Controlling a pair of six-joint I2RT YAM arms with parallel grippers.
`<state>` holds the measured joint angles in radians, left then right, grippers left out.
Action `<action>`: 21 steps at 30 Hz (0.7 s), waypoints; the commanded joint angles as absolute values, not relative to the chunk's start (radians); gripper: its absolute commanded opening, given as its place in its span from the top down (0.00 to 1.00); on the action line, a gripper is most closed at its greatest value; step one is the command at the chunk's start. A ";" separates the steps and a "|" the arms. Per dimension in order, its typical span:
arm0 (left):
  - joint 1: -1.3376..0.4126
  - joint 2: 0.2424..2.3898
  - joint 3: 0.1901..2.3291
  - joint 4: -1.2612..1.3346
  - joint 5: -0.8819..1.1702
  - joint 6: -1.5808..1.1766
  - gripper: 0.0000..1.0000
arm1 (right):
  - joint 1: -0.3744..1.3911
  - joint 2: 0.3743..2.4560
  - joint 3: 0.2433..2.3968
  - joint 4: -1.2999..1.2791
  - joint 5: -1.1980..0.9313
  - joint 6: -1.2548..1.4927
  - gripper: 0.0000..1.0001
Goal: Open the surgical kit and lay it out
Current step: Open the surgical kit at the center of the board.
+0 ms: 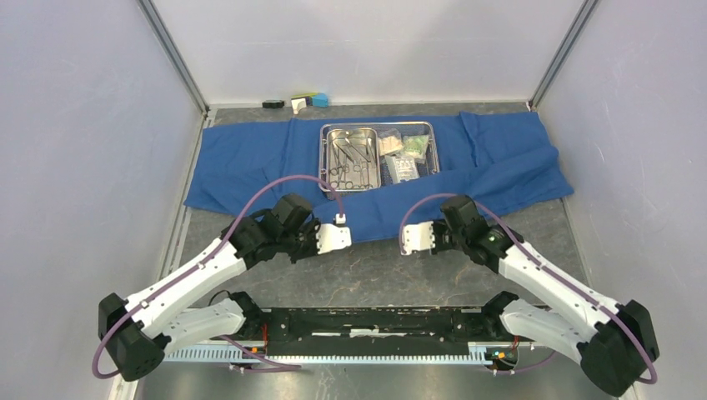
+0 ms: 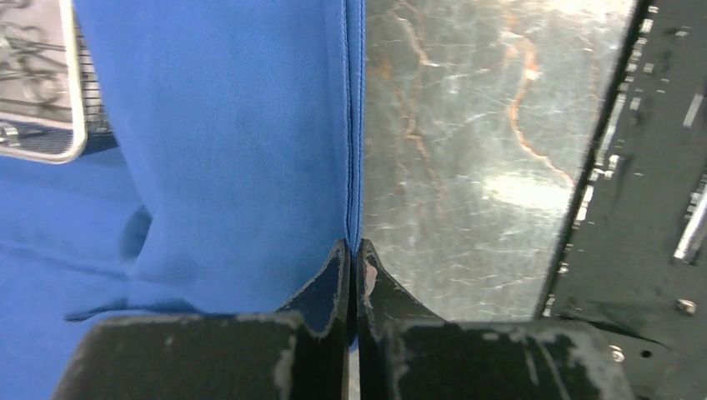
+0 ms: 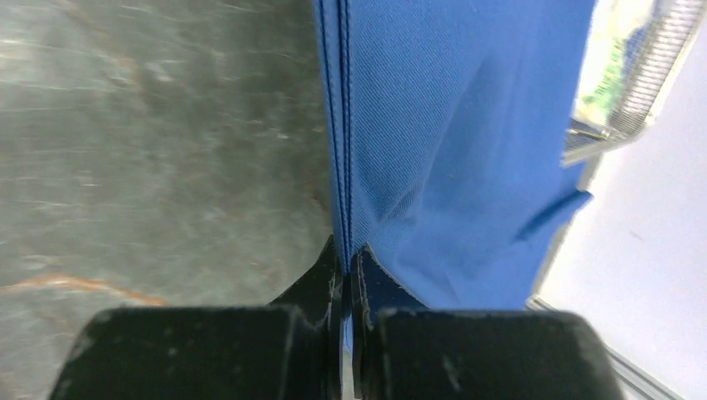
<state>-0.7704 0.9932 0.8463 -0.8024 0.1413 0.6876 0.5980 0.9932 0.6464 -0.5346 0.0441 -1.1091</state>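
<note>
The surgical kit lies open at the back of the table. Its blue cloth wrap (image 1: 250, 162) is spread wide, and the steel mesh tray (image 1: 433, 142) stands on its middle. Slim metal instruments (image 1: 350, 158) lie in the tray's left pan, and clear packets (image 1: 403, 167) lie in its right part. My left gripper (image 1: 350, 237) (image 2: 355, 250) is shut on the wrap's near hem (image 2: 355, 125). A little to its right, my right gripper (image 1: 402, 240) (image 3: 346, 254) is shut on the same hem (image 3: 338, 125). A tray corner (image 2: 75, 125) shows in the left wrist view.
A small black item (image 1: 273, 104) and a white, yellow and blue item (image 1: 310, 102) lie by the back wall. Grey walls close in both sides. Bare dark tabletop (image 1: 375, 275) lies between the cloth's near hem and the arm bases' black rail (image 1: 375, 325).
</note>
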 commanded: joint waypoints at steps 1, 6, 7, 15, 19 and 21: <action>-0.781 0.940 0.768 -0.994 0.176 0.590 0.98 | 0.632 0.919 0.583 -0.694 0.033 -0.985 0.98; -0.790 0.910 0.795 -1.065 0.231 0.593 0.98 | 0.664 0.886 0.545 -0.778 0.003 -0.930 0.96; -0.793 0.907 0.799 -1.072 0.232 0.597 0.98 | 0.667 0.875 0.545 -0.795 -0.010 -0.922 0.97; -0.801 0.881 0.803 -1.115 0.244 0.648 0.98 | 0.650 0.824 0.576 -0.940 -0.112 -0.905 0.94; -0.794 0.882 0.813 -1.149 0.284 0.687 0.97 | 0.643 0.778 0.590 -1.005 -0.122 -0.909 0.93; -0.790 0.906 0.828 -1.206 0.322 0.739 0.93 | 0.637 0.753 0.610 -1.040 -0.117 -0.916 0.92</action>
<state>-0.8043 0.8982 0.7914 -0.9455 0.3138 0.6540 0.6682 0.7990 0.5659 -0.8120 -0.1852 -0.9230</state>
